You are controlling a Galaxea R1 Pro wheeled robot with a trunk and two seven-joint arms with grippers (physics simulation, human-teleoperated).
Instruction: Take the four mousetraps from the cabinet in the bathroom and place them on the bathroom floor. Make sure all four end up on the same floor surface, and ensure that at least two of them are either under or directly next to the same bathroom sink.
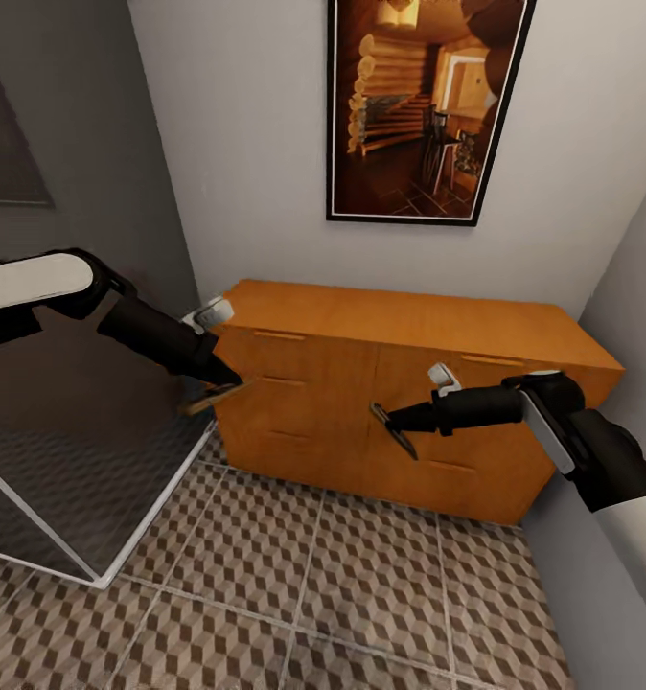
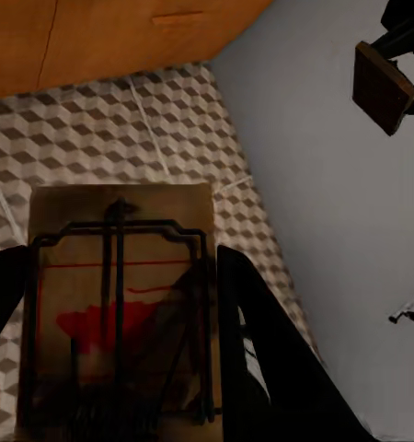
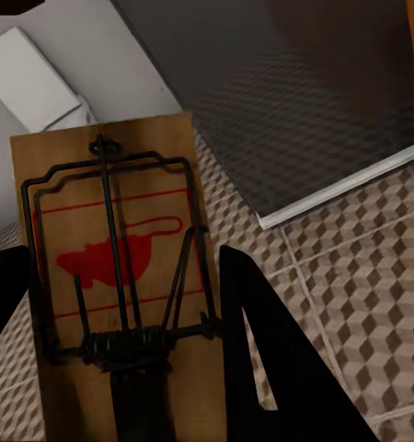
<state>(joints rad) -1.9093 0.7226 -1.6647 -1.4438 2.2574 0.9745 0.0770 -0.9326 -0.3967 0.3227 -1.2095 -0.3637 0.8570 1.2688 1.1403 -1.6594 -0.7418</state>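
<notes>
- Left gripper [image 1: 222, 386]: pinched shut on a mousetrap [image 1: 211, 397]; in head view the trap sticks out past the fingertips as a flat tan board, just off the cabinet's [image 1: 400, 402] left front corner, above the floor.
- Left wrist view: same trap [image 2: 120, 304] lies flat between the dark fingers [image 2: 262, 341], wood base w/ black wire spring bar and red printed mark; patterned bathroom floor [image 2: 124, 129] below it, cabinet underside edge [image 2: 115, 37] beyond.
- Right gripper [image 1: 385, 419]: clamped on a second mousetrap [image 1: 397, 433], seen edge-on and dark in head view, tilted, in front of the cabinet's middle front; cannot tell if it touches the front.
- Right wrist view: second trap [image 3: 115, 276] face-up between fingers [image 3: 262, 350], wire frame, coil and red mark clear; detail the head view does not give.
- Left wrist view also catches the other arm's trap [image 2: 384, 87] from afar, a small brown slab against the grey wall.
- Right wrist view shows tiled floor [image 3: 354, 276] and a glass panel w/ white frame [image 3: 336, 184]; head view shows the same panel [image 1: 83, 460] at left, standing on the floor.
- Cabinet: all fronts look closed in head view; interior not visible.
- Framed picture [image 1: 424, 105] on wall above cabinet.
</notes>
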